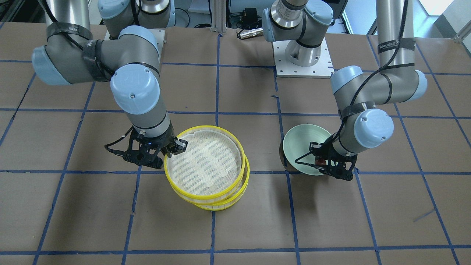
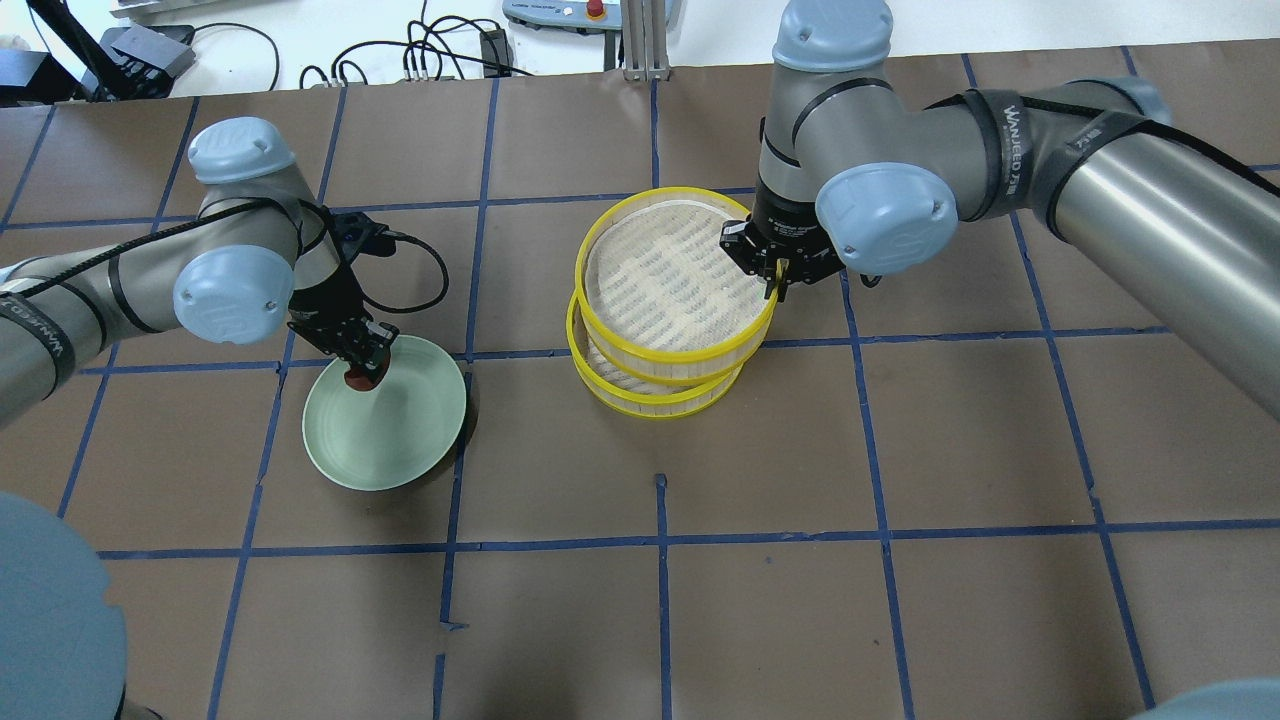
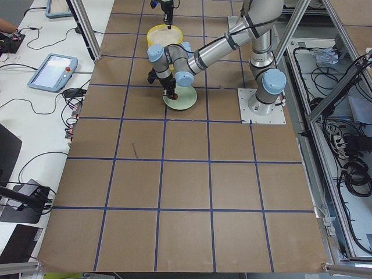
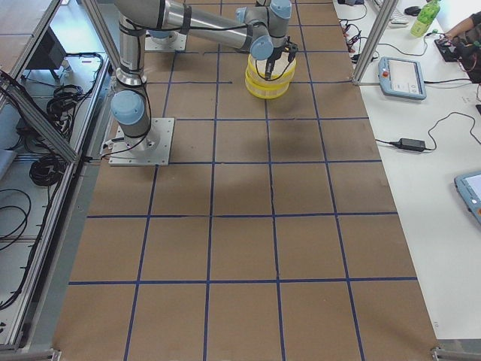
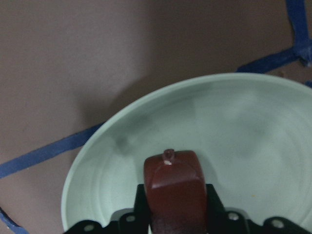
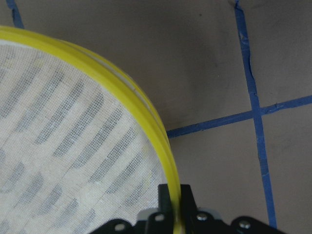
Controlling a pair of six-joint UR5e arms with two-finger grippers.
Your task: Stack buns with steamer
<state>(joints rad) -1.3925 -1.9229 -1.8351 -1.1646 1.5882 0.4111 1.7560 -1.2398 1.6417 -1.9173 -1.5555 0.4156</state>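
My left gripper (image 2: 358,370) is shut on the glossy reddish-brown bun (image 2: 355,379) and holds it just over the far-left part of the pale green plate (image 2: 400,430). The left wrist view shows the bun (image 5: 175,187) between the fingers above the plate (image 5: 243,126). My right gripper (image 2: 775,288) is shut on the rim of the upper yellow steamer tray (image 2: 670,285), which sits askew over the lower tray (image 2: 650,395). The right wrist view shows the jaws pinching the yellow rim (image 6: 146,117). The white bun is hidden.
The table is brown paper with a blue tape grid (image 2: 660,545). The arm bases (image 1: 301,55) stand at the robot's side. Side benches with tablets (image 4: 402,75) and cables run along the table's far edge.
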